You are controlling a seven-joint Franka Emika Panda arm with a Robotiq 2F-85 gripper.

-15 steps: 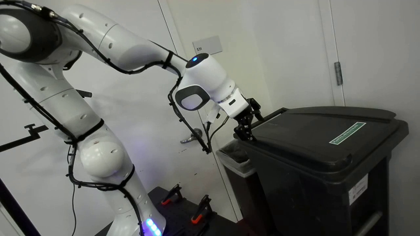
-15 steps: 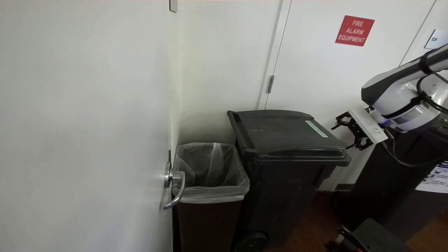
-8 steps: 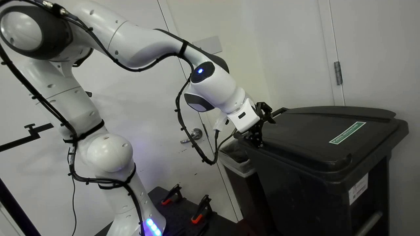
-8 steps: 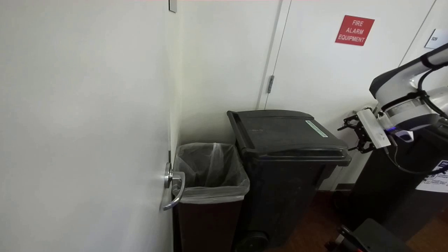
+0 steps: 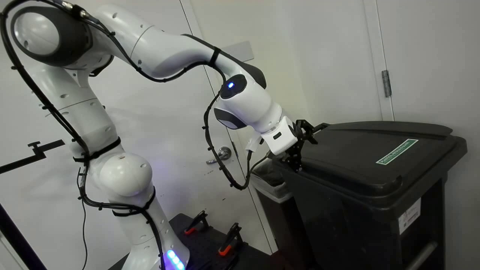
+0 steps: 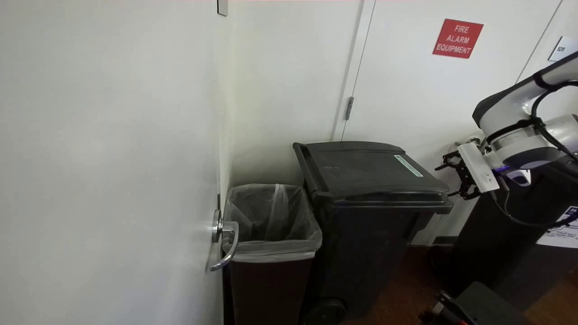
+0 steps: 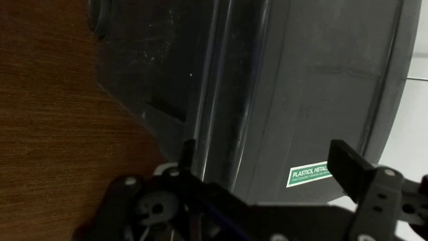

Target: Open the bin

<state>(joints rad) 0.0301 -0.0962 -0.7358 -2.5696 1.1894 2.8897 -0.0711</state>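
Wheelie bin (image 5: pixel 360 183) stands near the wall (image 6: pixel 284 90), lid (image 6: pixel 365 174) down; opening yet to be done. Gripper (image 7: pixel 266 157) spread wide, grasping nothing. In the wrist view it appears poised astride the lid's edge, presumably so one side can hook under and lift. Contact: I cannot tell. Label (image 7: pixel 307 174) partly masked there, though "PLASTICS" reads plainly. Lined trash can (image 6: pixel 271 273) beside the bin: both exterior views, not the wrist view; the bin's white sticker (image 5: pixel 409 216): an exterior view alone.
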